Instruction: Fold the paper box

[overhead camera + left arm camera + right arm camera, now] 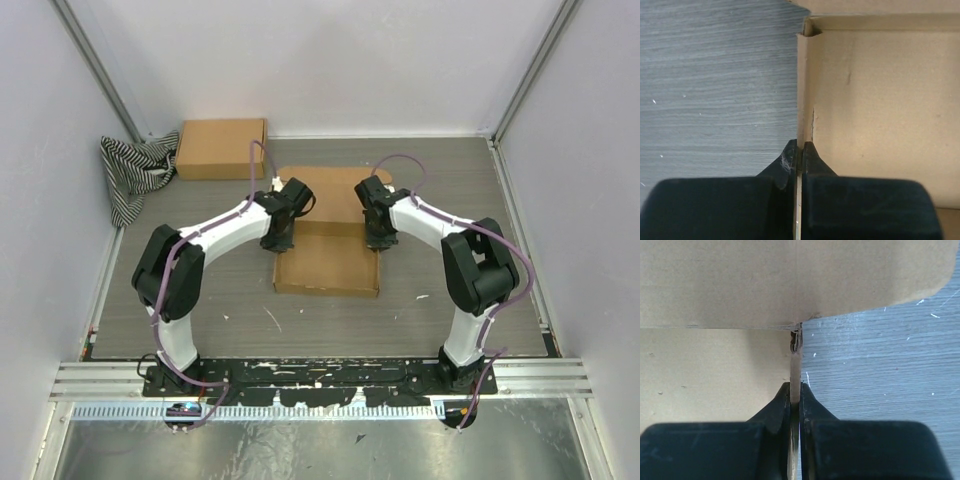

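Paper box position: the paper box (327, 262) lies at the middle of the table (450, 300), between the two arms, with its shallow tray at the near end and its lid panel stretching away on the far side.
Long axis: the sheet as a whole runs near to far. The tray opens upward and the lid hinge is along its far edge.
Left gripper: the left gripper (799, 147) is pressed together on the tray's upright left wall, with one finger inside and one outside.
Right gripper: the right gripper (795, 390) pinches the thin right wall in the same way, just near of the corner slit.
Risk, slip: each hold takes only the top edge of a thin wall, so a pull upward could probably draw the card out of the jaws.
Risk, tear: the right pinch sits close to a frayed corner, and a sideways tug there may split it.
Risk, skew: nothing pins the box down, so uneven motion of the arms would likely twist it or slide it.
Bystanders: a formed cardboard box (221, 148) and a striped cloth (135, 170) sit far left, well apart.
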Robot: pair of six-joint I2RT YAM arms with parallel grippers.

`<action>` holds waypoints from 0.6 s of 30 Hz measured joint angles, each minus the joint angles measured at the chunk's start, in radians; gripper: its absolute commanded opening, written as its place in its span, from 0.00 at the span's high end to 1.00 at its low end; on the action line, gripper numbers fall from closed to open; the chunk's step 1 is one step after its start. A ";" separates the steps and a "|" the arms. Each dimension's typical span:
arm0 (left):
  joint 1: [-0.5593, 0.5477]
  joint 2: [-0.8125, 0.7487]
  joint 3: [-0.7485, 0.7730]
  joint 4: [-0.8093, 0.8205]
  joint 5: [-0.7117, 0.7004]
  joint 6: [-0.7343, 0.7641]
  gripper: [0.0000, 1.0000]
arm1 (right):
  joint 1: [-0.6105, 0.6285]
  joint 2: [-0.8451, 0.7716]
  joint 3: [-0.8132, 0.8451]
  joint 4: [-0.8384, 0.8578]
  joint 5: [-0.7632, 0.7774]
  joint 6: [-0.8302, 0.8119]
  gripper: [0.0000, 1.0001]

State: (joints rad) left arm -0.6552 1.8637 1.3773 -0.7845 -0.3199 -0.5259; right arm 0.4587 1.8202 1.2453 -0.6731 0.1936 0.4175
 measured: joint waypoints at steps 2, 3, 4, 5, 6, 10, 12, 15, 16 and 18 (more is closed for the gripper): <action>-0.006 0.000 -0.001 0.012 0.004 0.007 1.00 | 0.017 0.006 0.005 -0.009 0.035 0.001 0.99; -0.008 0.000 -0.003 0.016 0.003 0.008 1.00 | 0.029 0.014 0.013 -0.020 0.062 0.004 0.99; -0.009 -0.002 -0.006 0.019 -0.001 0.008 1.00 | 0.042 0.027 0.027 -0.034 0.089 0.008 0.98; -0.009 -0.005 -0.011 0.023 -0.003 0.009 1.00 | 0.052 0.038 0.040 -0.046 0.111 0.012 0.94; -0.009 -0.008 -0.017 0.028 -0.005 0.009 1.00 | 0.064 0.052 0.054 -0.058 0.139 0.019 0.88; -0.009 -0.016 -0.032 0.041 -0.028 0.015 1.00 | 0.083 0.063 0.061 -0.056 0.172 0.037 0.71; -0.009 -0.021 -0.042 0.051 -0.040 0.019 1.00 | 0.082 0.061 0.048 -0.053 0.156 0.041 0.68; -0.009 -0.041 -0.074 0.080 -0.051 0.024 1.00 | 0.082 0.046 0.026 -0.058 0.124 0.049 0.66; -0.009 -0.049 -0.086 0.089 -0.054 0.025 1.00 | 0.082 0.035 0.021 -0.062 0.114 0.050 0.66; -0.008 -0.066 -0.109 0.101 -0.058 0.024 1.00 | 0.082 0.004 0.017 -0.072 0.094 0.054 0.67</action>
State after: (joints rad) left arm -0.6636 1.7977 1.2678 -0.6834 -0.3782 -0.5014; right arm 0.5411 1.8244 1.2625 -0.7448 0.2874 0.4713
